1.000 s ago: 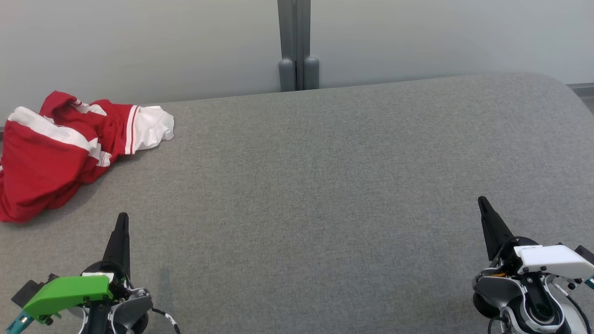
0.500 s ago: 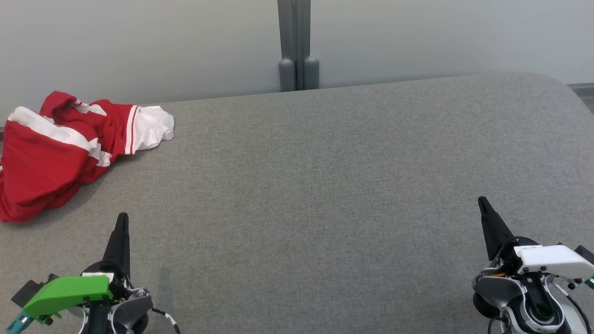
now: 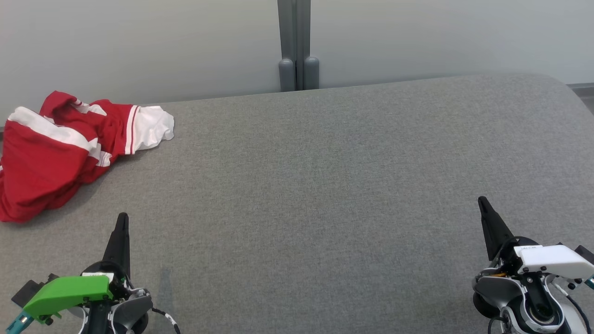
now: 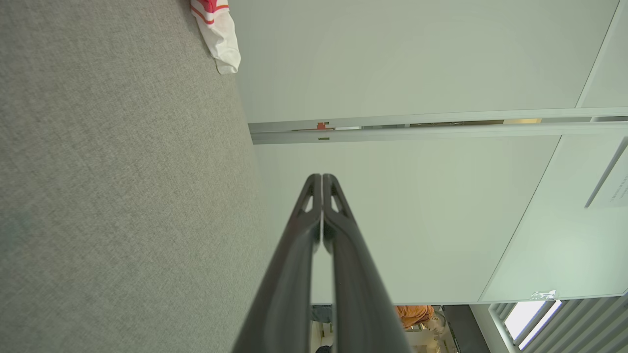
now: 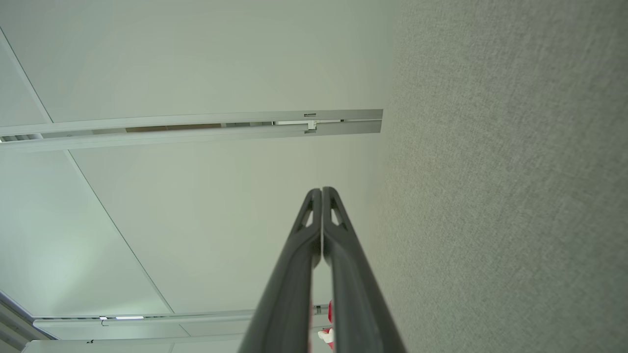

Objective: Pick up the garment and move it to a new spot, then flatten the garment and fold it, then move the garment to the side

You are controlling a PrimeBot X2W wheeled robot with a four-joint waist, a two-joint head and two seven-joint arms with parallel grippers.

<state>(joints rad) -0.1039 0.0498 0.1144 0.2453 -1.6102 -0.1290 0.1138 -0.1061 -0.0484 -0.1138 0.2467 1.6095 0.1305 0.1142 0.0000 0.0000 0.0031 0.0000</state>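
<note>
the garment (image 3: 60,148) lies on the far left of the surface (image 3: 301,185), ahead of my left gripper (image 3: 122,218). my right gripper (image 3: 482,202) sits near right, well apart. a wall (image 3: 139,41) stands behind.

garment (image 3: 46,157): red, broad white bands, thin red-white stripes next to the white end. tabletop (image 3: 325,185): plain heathered grey fabric. left gripper (image 3: 122,218): green cover, black jaws. right gripper (image 3: 481,200): white cover, black jaws. wall (image 3: 139,46) pale grey, post (image 3: 293,41) darker grey.
</note>
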